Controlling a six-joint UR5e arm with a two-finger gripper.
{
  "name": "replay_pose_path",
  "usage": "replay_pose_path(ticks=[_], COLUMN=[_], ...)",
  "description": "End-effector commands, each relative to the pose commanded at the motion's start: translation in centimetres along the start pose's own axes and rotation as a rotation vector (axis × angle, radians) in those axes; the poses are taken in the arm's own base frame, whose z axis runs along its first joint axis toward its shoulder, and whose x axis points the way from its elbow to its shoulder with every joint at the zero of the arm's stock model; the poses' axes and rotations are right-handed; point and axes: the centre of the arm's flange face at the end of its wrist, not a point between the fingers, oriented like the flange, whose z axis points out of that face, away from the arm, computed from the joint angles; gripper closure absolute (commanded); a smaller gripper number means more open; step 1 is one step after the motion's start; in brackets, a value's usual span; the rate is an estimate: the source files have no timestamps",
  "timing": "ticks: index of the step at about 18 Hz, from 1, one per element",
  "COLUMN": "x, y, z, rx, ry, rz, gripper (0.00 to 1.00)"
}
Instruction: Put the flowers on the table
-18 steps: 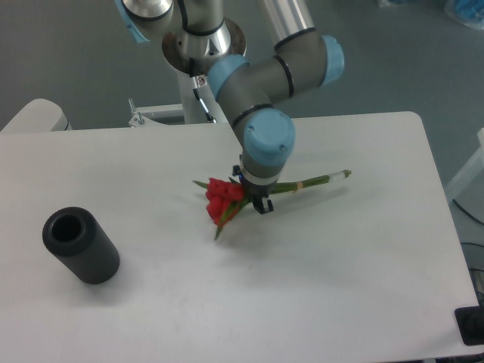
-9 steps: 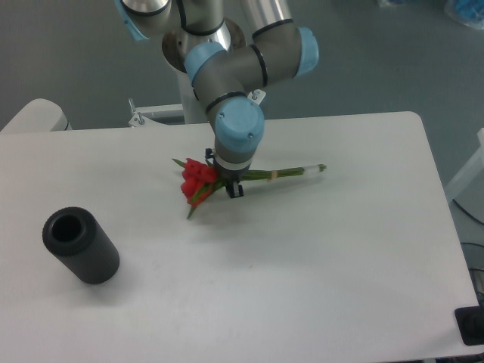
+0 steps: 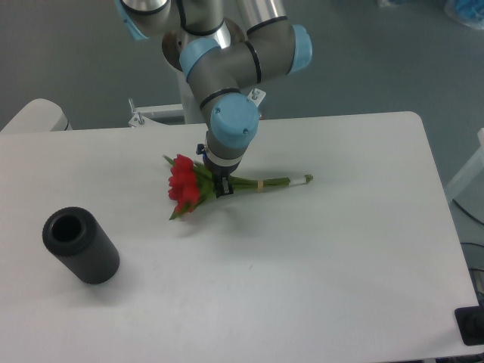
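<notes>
Gripping the flowers [image 3: 184, 189] w/ my gripper [image 3: 218, 184] clamped mid-stem; long axis lies left-right, low over the table [image 3: 325, 257].

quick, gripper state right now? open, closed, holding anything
gripper: jaws closed on the flowers, gripping just behind the red blooms, stems trailing out to the side over the table.

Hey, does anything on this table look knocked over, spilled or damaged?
The dark grey cylinder stands upright near the table's left edge. The flowers look intact at the end effector. Nothing spilled.
</notes>
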Motion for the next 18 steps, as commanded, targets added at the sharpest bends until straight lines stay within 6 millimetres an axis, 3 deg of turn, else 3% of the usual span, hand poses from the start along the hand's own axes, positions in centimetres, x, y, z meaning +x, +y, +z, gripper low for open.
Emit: replay_pose_path(ticks=[6, 10, 18], x=[-1.5, -4.5, -9.9], y=[0.8, 3.5, 6.0], z=[-2.8, -5.5, -8.3], rx=[-0.008, -0.008, -0.028], ry=[-0.056, -0.107, -0.166], rz=[-0.011, -0.051, -0.076], gripper=[0.0, 0.0, 0.0])
